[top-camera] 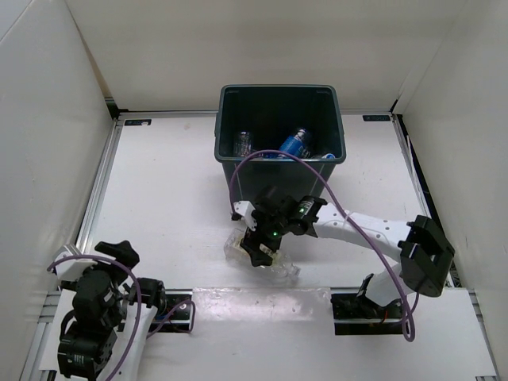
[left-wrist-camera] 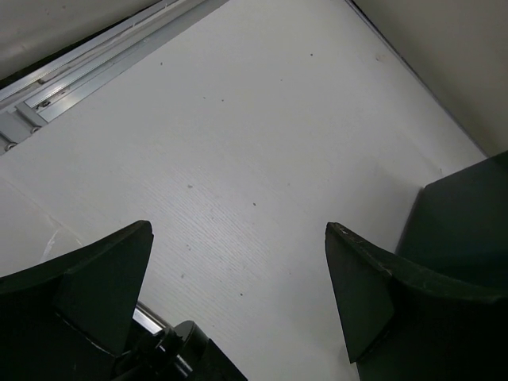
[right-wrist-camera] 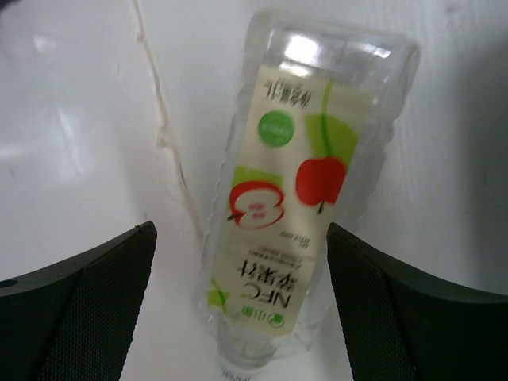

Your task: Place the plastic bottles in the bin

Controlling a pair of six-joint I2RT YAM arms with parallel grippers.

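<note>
A wide clear plastic bottle point(right-wrist-camera: 298, 182) with a red-green fruit label lies on its side on the white table, its neck toward the camera. My right gripper point(right-wrist-camera: 240, 230) is open and straddles it, one finger on each side, neither touching it. From above, the right gripper point(top-camera: 260, 251) hangs over this bottle point(top-camera: 284, 271) in front of the bin point(top-camera: 224, 135). Inside the bin lie a blue-labelled bottle point(top-camera: 294, 144) and a clear one point(top-camera: 244, 144). My left gripper point(left-wrist-camera: 238, 230) is open over bare table, far away at the near left point(top-camera: 117, 252).
White walls close the table in on the left, back and right. A metal rail point(top-camera: 101, 182) runs along the left edge. A purple cable point(top-camera: 333, 190) arches over the right arm. The bin's dark corner point(left-wrist-camera: 468, 206) shows in the left wrist view.
</note>
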